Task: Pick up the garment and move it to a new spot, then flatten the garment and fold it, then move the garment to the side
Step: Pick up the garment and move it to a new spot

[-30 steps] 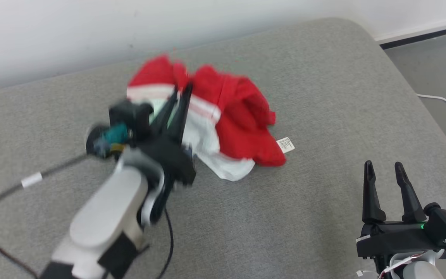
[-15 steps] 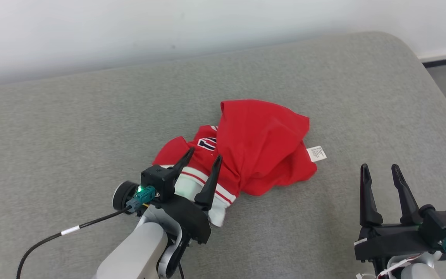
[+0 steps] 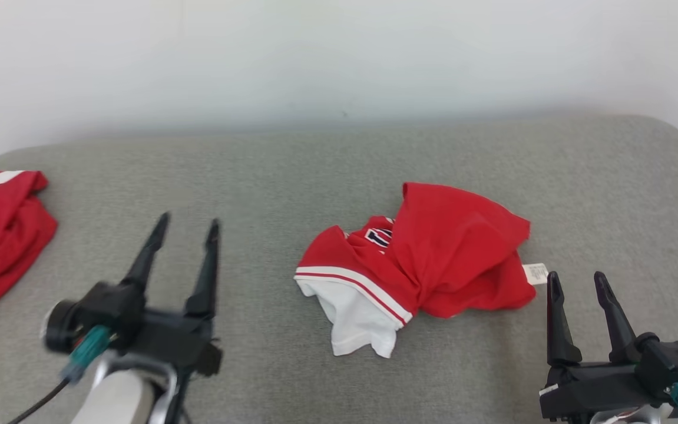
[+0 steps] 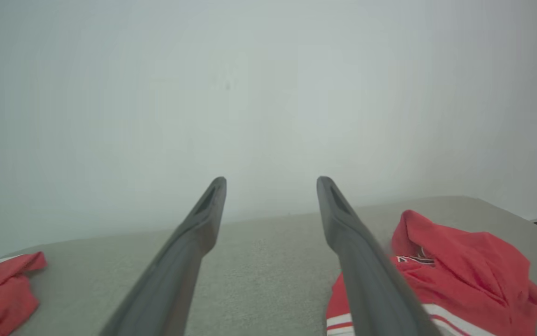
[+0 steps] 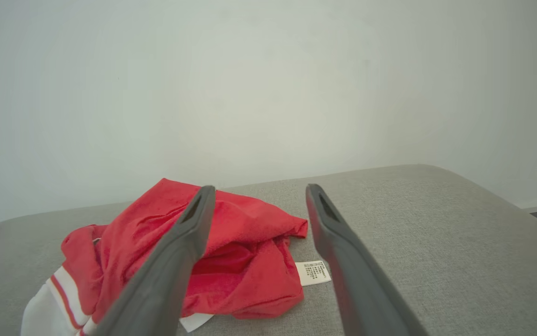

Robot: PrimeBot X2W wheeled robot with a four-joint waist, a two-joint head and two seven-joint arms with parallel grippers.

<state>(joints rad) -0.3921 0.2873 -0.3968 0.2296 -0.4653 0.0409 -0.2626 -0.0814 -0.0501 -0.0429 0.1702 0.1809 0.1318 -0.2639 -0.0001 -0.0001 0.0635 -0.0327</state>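
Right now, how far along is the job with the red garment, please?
Done, it seems: the red garment lies free in the middle of the grey cushion, so the first move looks finished. In hand: nothing; the left gripper and right gripper both stand open, apart from it. Left: it is crumpled in a heap, so flattening, folding and moving it aside remain.

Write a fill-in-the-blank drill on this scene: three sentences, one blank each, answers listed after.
1. The crumpled red garment lies on a ____ cushion.
2. The left gripper and the right gripper both have their jaws ____, holding nothing.
3. The white label sticks out on the garment's side nearer the ____ gripper.

Missing words: grey; open; right
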